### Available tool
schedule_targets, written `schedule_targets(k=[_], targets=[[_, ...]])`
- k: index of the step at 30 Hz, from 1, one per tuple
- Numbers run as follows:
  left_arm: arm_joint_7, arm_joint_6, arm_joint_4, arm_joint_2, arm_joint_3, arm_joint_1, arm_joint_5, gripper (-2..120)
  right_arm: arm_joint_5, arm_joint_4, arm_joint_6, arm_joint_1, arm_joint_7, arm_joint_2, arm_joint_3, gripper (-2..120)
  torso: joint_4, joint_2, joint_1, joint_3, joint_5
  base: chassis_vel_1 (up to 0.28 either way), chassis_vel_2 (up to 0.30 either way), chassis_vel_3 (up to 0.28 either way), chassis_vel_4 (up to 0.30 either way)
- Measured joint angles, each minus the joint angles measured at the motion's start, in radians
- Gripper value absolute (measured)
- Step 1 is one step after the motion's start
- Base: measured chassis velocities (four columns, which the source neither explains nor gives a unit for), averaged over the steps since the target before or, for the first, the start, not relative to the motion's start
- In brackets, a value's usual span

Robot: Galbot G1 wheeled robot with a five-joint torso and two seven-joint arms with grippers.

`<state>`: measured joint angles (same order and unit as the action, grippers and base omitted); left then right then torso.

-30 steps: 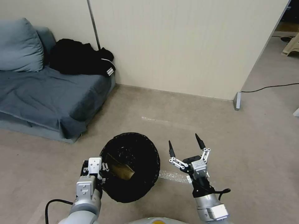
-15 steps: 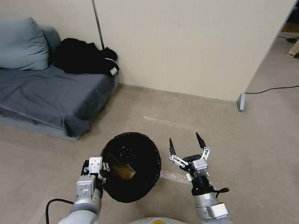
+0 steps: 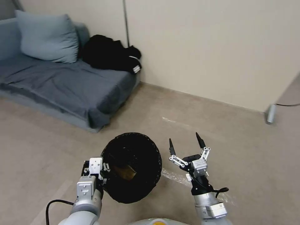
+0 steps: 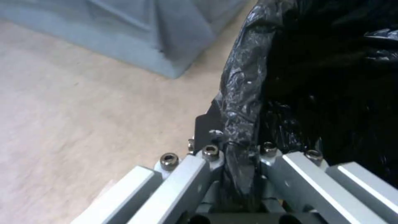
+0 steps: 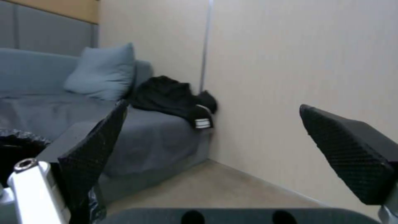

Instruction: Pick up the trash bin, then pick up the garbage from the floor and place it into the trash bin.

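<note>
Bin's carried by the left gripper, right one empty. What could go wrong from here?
1. The left gripper is shut on the trash bin at one spot of the liner-covered rim; glossy plastic there might slip.
2. The bin hangs off that single side, so it may tilt and spill the tan paper wad inside.
3. The open right gripper sits close beside the bin and may bump it.

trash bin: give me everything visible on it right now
The trash bin is round, its mouth and rim wrapped in a glossy, crinkled black bag liner; its outer wall is hidden under the liner. It is held off the floor, mouth facing up toward the head camera. The left gripper is shut on its near-left rim, pinching the liner. A tan paper piece lies inside. The open right gripper is beside it, apart.
</note>
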<state>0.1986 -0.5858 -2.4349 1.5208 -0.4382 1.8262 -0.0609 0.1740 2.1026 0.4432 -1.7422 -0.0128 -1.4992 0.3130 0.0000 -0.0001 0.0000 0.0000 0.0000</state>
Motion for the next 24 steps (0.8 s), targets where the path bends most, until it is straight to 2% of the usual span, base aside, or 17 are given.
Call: schedule_targets(k=[24], targets=[[0.002, -0.001, -0.006, 0.0, 0.003, 0.003, -0.003, 0, 0.024, -0.018, 0.009, 0.005, 0.025, 0.003, -0.019, 100, 0.0, 0.0, 0.0, 0.0, 0.0, 0.127, 0.123, 0.124, 0.131]])
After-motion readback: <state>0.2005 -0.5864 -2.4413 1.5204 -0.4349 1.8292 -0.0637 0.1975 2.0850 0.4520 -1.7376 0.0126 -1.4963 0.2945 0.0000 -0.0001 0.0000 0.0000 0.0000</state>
